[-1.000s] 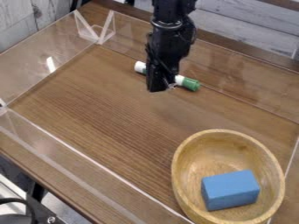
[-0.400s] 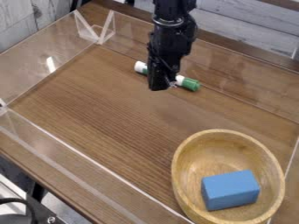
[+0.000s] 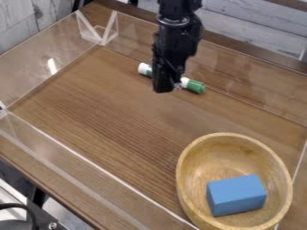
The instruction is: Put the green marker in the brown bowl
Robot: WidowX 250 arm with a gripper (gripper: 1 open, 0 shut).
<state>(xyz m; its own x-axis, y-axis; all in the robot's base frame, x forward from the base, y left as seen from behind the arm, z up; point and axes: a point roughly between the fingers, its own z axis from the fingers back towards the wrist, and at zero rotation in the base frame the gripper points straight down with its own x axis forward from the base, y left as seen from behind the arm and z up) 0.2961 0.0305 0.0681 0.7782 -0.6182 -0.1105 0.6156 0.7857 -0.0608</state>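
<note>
No legible text anywhere: the green marker (image 3: 192, 86) has print on its white barrel, but it's too small to read here.

Marker lies flat on the wooden table (image 3: 102, 121), far side, angled. The gripper (image 3: 164, 87) sits right over its middle and hides it. The white end pokes out to the upper left of the fingers and the dark green cap to the lower right (cap end resting on the wood).

Gripper points straight down with its fingers drawn together. I can't tell from this angle whether or not they're pinching the barrel, or touching it at all; the marker isn't off the table.

The brown bowl (image 3: 184, 171) is in the near right corner, well apart from marker and gripper. One thing is in it: a blue block (image 3: 236, 194), lying toward the near right side of the bowl. The rest of the bowl floor is bare wood.

A clear plastic wall (image 3: 36, 63) runs round the table edge.
</note>
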